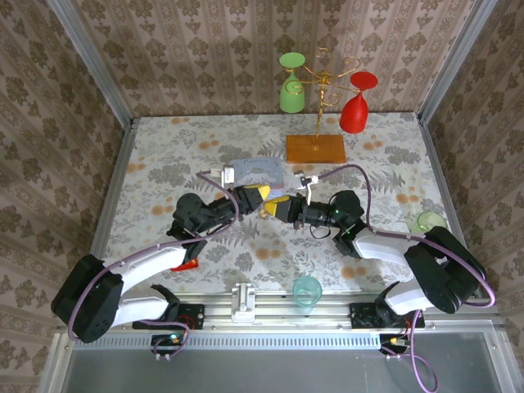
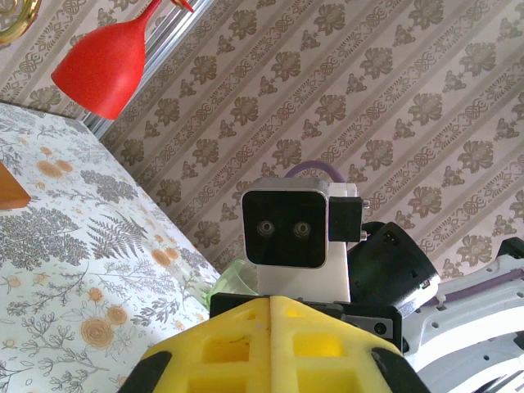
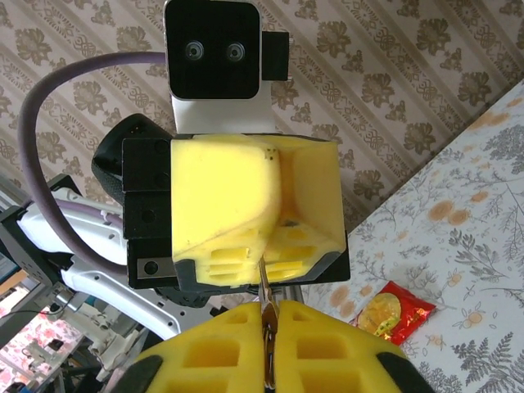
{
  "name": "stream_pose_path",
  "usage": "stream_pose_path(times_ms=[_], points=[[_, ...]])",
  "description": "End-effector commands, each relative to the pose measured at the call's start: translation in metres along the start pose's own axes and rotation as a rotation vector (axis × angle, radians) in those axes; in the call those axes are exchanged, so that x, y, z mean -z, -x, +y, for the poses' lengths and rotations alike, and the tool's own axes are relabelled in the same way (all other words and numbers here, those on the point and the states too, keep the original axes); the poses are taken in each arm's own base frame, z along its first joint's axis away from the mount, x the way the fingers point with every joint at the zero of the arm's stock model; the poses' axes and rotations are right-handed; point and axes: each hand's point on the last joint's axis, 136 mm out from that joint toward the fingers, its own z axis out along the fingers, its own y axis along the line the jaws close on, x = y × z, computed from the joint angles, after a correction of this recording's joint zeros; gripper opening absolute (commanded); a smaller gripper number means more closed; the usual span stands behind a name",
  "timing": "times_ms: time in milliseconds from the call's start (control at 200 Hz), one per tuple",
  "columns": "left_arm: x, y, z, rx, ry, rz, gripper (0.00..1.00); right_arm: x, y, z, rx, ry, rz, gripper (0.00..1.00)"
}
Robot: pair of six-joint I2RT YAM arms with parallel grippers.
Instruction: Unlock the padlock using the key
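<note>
My two grippers meet tip to tip above the middle of the table. In the right wrist view my right gripper (image 3: 268, 309) is shut on the key (image 3: 266, 299), a thin metal blade standing in the seam of the yellow fingers. The key's tip reaches up to the underside of my left gripper (image 3: 281, 214), whose yellow fingers are pressed together. The padlock is hidden. From above, the left gripper (image 1: 263, 196) and right gripper (image 1: 277, 205) touch noses. In the left wrist view the left gripper (image 2: 270, 301) shows a tight seam with nothing visible in it.
A pale blue tin (image 1: 255, 170) lies just behind the grippers. An orange-red snack packet (image 1: 187, 264) sits under the left arm. A pale blue cup (image 1: 308, 291) stands at the near edge and another cup (image 1: 427, 221) at the right. A glass rack (image 1: 316, 147) stands at the back.
</note>
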Motion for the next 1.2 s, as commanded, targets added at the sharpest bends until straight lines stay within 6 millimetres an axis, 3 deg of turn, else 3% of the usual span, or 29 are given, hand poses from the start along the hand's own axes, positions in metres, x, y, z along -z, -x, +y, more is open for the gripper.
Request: stream_pose_path(times_ms=[0, 135, 165, 215, 290, 340, 355, 485, 685, 745, 825, 945, 1035, 1195], points=[[0.001, -0.006, 0.000, 0.009, -0.013, 0.009, 0.00, -0.005, 0.013, 0.016, 0.042, 0.054, -0.041, 0.02], [0.002, -0.007, 0.003, 0.015, -0.006, 0.010, 0.00, 0.001, 0.012, 0.011, 0.045, 0.017, -0.053, 0.00], [0.003, -0.006, 0.006, 0.020, 0.004, 0.006, 0.12, 0.001, 0.009, 0.005, 0.036, -0.004, -0.038, 0.00], [0.007, -0.004, 0.013, 0.035, 0.033, -0.010, 0.46, 0.003, 0.009, 0.009, 0.054, -0.021, -0.025, 0.00], [0.017, 0.002, 0.025, 0.063, 0.085, -0.043, 0.67, 0.006, 0.001, 0.003, 0.056, -0.070, 0.018, 0.00], [0.025, 0.007, 0.032, 0.081, 0.128, -0.057, 0.96, 0.009, -0.005, -0.003, 0.055, -0.118, 0.047, 0.00], [0.027, 0.009, 0.035, 0.086, 0.145, -0.058, 0.99, 0.011, -0.007, -0.006, 0.055, -0.136, 0.060, 0.00], [0.047, 0.012, 0.055, 0.096, 0.289, -0.040, 1.00, 0.022, -0.026, -0.023, 0.056, -0.273, 0.175, 0.00], [0.042, 0.009, 0.046, 0.070, 0.282, 0.058, 0.96, 0.034, -0.039, -0.034, 0.045, -0.372, 0.266, 0.00], [0.049, -0.002, 0.067, 0.077, 0.409, 0.127, 0.95, 0.038, -0.044, -0.045, 0.031, -0.431, 0.287, 0.00], [0.068, -0.020, 0.109, 0.142, 0.616, 0.194, 0.99, 0.052, -0.052, -0.078, -0.033, -0.597, 0.321, 0.00], [0.064, -0.038, 0.141, 0.257, 0.646, 0.174, 1.00, 0.070, -0.065, -0.118, -0.115, -0.793, 0.368, 0.00], [0.063, -0.047, 0.162, 0.274, 0.700, 0.118, 1.00, 0.075, -0.070, -0.129, -0.149, -0.842, 0.370, 0.00], [0.048, -0.059, 0.188, 0.277, 0.730, 0.121, 1.00, 0.076, -0.074, -0.133, -0.169, -0.838, 0.354, 0.00]])
